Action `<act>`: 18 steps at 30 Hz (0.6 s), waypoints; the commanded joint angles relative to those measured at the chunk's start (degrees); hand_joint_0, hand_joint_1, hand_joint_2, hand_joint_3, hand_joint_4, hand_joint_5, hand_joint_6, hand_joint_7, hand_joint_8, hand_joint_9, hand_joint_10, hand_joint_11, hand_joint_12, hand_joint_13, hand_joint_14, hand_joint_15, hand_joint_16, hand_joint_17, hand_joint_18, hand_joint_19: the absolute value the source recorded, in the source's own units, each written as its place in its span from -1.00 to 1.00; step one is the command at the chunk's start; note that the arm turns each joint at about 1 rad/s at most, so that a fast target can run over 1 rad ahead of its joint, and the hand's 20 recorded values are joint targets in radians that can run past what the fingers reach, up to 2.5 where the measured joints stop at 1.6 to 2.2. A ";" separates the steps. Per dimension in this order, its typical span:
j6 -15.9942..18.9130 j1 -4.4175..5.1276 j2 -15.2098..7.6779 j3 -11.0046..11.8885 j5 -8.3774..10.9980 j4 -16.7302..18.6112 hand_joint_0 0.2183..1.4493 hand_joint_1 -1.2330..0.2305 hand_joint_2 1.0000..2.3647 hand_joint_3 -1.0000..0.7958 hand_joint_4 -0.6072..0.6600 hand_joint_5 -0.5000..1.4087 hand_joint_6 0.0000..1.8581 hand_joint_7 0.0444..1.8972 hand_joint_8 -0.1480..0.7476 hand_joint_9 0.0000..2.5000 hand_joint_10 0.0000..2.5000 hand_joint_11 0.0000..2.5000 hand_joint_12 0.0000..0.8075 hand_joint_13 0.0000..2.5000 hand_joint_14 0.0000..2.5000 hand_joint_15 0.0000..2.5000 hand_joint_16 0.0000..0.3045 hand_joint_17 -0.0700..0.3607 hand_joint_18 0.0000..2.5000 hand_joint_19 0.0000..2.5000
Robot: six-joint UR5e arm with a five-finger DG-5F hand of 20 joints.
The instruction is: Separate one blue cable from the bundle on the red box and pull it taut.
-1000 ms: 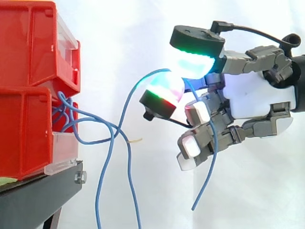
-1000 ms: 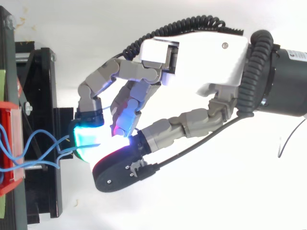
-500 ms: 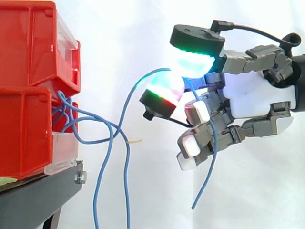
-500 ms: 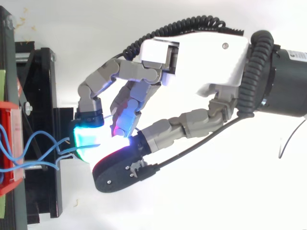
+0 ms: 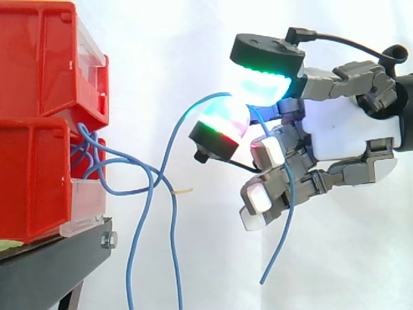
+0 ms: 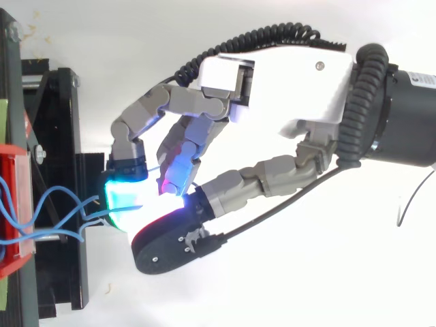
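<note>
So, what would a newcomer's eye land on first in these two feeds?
The hand at the right of the side view, with its glowing cyan and pink fingertips pinching one blue cable. That cable arcs slack, not taut, leftward to the bundle spilling from the stacked red bins at the left edge.

On my side feed a black stand (image 5: 58,261) sits at the lower left, with a silver bolt (image 5: 109,240) at its front corner and a pale green strip (image 5: 8,245) lying on its top. A white curtain (image 5: 161,51) hangs behind. From above, small tan crumbs (image 6: 30,30) lie beside the stand.
</note>
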 commanded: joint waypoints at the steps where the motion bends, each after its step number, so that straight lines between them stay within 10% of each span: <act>1: 0.01 -0.04 -0.06 0.07 0.00 0.00 -0.30 -0.26 -0.99 -0.32 0.00 -0.50 -0.06 0.00 -0.22 -0.04 -0.99 -0.60 -0.16 -0.32 -0.98 -0.57 -0.72 -0.22 -0.56 -0.50; 18: -0.08 0.05 -0.06 -0.01 0.00 0.00 -0.30 -0.26 -0.99 -0.32 -0.01 -0.50 -0.06 0.01 -0.22 -0.05 -0.99 -0.60 -0.16 -0.32 -0.98 -0.57 -0.72 -0.22 -0.57 -0.50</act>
